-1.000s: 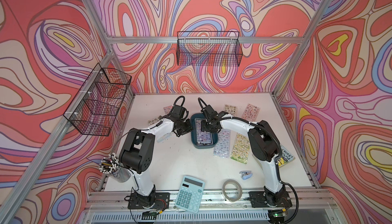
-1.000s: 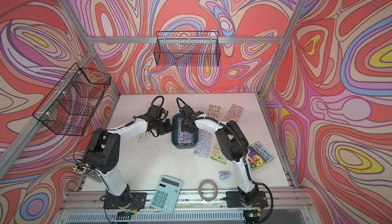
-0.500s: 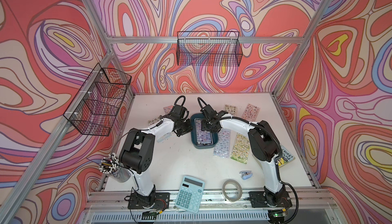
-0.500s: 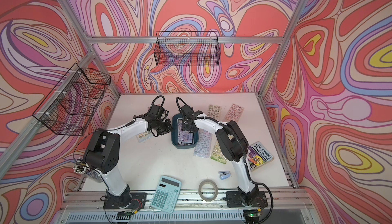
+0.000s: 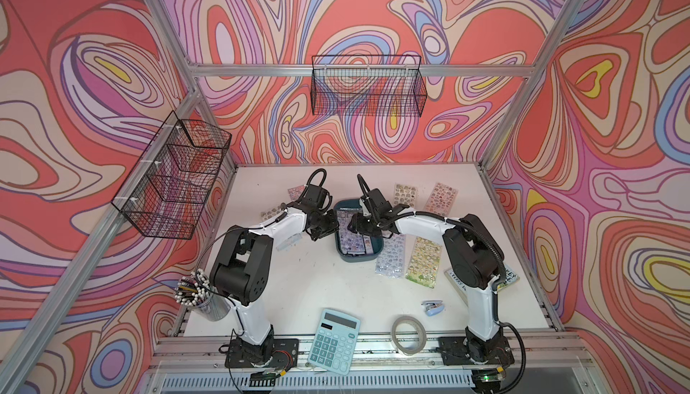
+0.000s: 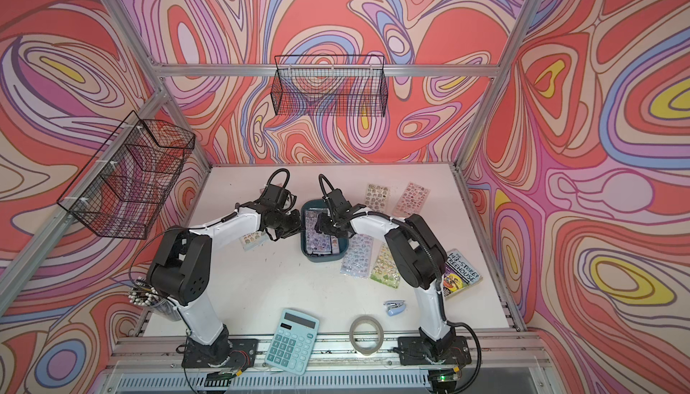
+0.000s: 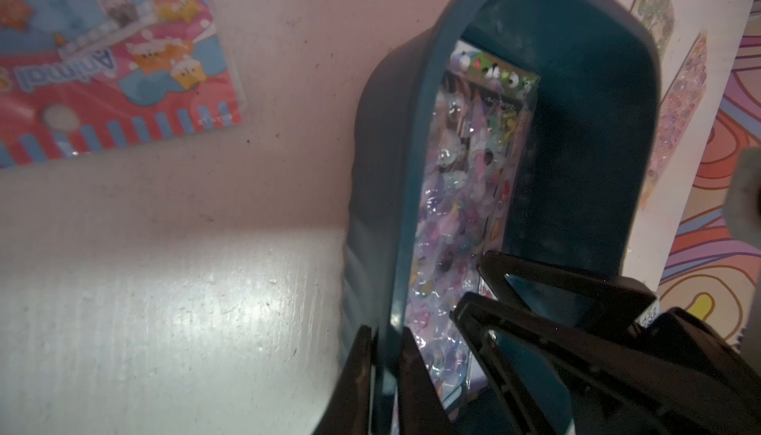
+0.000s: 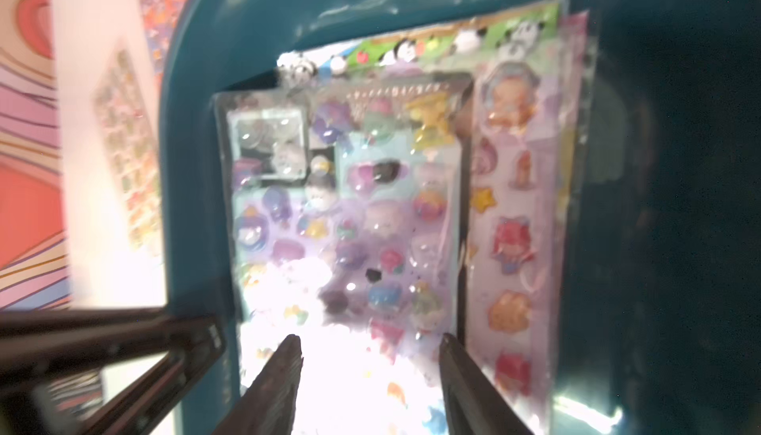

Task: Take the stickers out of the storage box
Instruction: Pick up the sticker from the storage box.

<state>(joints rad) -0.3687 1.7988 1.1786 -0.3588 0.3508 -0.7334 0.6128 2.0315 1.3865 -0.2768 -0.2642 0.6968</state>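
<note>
The dark teal storage box point(image 5: 358, 259) point(image 6: 323, 258) lies at mid-table between both arms. Stacked stickers point(image 5: 354, 241) point(image 6: 317, 241) fill it, a black-bordered purple sheet on top point(image 8: 362, 206) point(image 7: 457, 190). My left gripper point(image 7: 385, 354) point(image 5: 330, 226) is shut on the box's side wall point(image 7: 370, 206), one finger outside and one inside. Over the sheets inside the box point(image 8: 659, 165), my right gripper point(image 8: 370, 342) point(image 5: 354, 226) is open and holds nothing. More sticker sheets lie on the table to the right point(image 5: 390, 257) point(image 5: 423, 261) point(image 5: 440, 196) and left point(image 5: 289, 241) point(image 7: 111, 62).
Near the front edge are a teal calculator point(image 5: 334, 340), a tape roll point(image 5: 409, 334) and a small blue stapler point(image 5: 433, 306). A paperback book point(image 6: 457, 274) lies behind the right arm. A cup of pens point(image 5: 198, 295) stands front left. Black wire baskets point(image 5: 367, 90) point(image 5: 175, 175) hang on the walls.
</note>
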